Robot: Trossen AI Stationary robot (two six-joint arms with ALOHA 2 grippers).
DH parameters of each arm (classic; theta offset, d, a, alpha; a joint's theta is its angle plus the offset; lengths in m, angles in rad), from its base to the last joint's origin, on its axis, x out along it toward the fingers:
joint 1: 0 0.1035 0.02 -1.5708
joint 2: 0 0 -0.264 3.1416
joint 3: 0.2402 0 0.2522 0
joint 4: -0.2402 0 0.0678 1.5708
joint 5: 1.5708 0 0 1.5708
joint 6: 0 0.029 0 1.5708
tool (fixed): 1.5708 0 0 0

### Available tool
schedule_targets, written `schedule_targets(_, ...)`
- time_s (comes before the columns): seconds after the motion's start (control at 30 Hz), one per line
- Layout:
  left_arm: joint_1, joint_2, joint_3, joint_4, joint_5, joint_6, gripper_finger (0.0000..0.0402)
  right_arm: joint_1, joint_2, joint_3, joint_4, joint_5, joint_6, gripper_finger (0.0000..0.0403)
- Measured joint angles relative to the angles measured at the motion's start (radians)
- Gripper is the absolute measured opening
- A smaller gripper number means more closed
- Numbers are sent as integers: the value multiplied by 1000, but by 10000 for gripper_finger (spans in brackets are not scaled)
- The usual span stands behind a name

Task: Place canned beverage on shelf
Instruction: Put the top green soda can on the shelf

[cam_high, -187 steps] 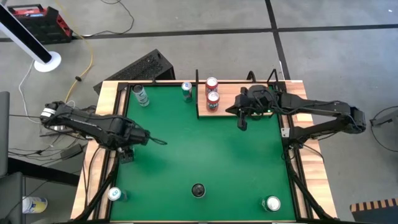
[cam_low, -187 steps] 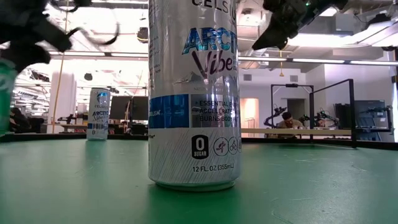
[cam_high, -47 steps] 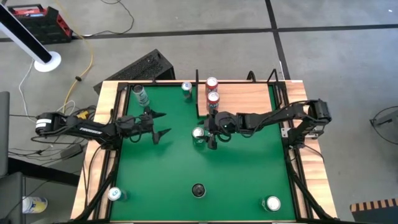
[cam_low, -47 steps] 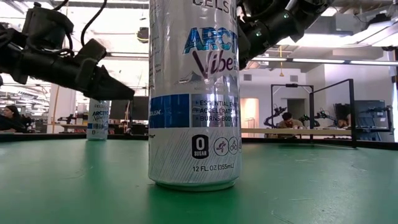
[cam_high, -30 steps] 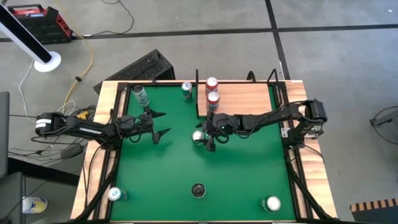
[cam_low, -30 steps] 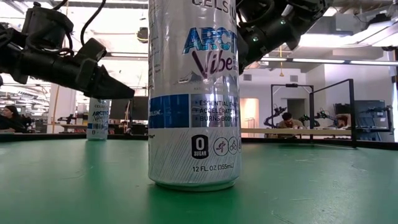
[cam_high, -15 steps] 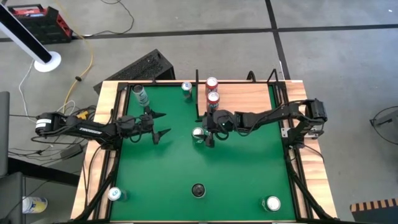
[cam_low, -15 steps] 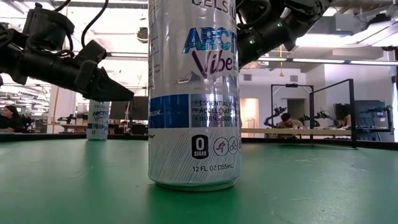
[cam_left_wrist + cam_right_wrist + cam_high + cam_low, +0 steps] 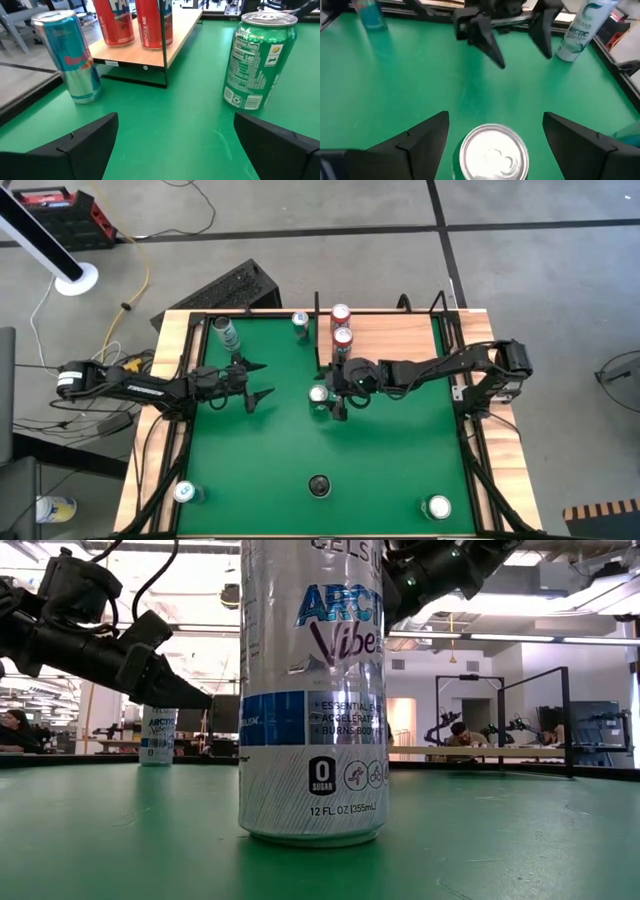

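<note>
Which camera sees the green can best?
The left wrist view: the green can stands whole, label facing. The right wrist view shows only its silver top between the open fingers of the right gripper. The high view shows a small top. In the low view I cannot pick it out.

You're getting even, bright overhead light w/ soft shadows. Ceiling strips are glaring behind the near can (image 9: 312, 690) in low view; right wrist view is blurring slightly.
</note>
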Motion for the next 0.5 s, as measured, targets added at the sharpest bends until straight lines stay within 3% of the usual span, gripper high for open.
schedule_targets(0.5,0,-6,0,0,2,-20,382,-22,18,-108,147,-21,53,345)
